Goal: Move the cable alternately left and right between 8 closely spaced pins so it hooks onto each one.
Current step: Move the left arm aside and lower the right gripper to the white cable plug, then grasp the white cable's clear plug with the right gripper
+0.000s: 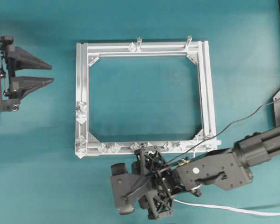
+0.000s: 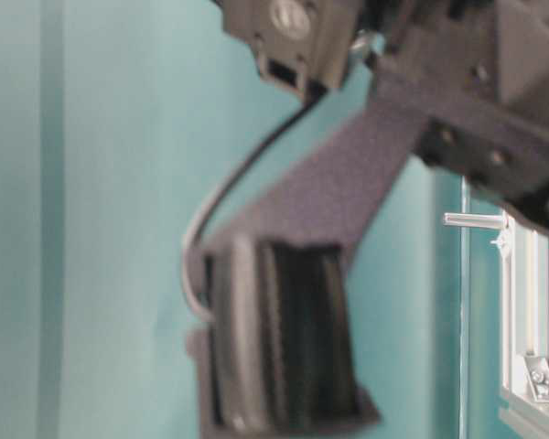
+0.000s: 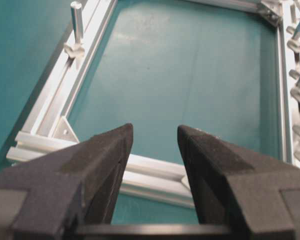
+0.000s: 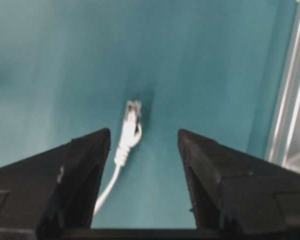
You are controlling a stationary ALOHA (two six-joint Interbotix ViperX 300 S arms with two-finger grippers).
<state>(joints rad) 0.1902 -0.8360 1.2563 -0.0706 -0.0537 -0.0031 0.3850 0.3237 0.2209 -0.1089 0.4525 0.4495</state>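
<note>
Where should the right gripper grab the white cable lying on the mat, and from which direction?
Probably just behind the plug, on the cable. It lies flat and loose on the mat, running lengthwise between the open fingers of the right gripper, so coming straight down from above looks best. The cord is thin, so the fingers would need to close almost fully.

I see a teal mat (image 1: 144, 93), plain, no pattern. Frame (image 1: 203, 93) is silver aluminium w/ pale grooved rails. Pins (image 1: 109, 148) look translucent whitish. Cable (image 4: 121, 152) is white, plug a shade paler. Both grippers, left (image 3: 155, 150) & right (image 4: 144, 150), are matte black w/ speckled, grainy fingers. Thin black wire (image 1: 242, 119) by my right arm.
</note>
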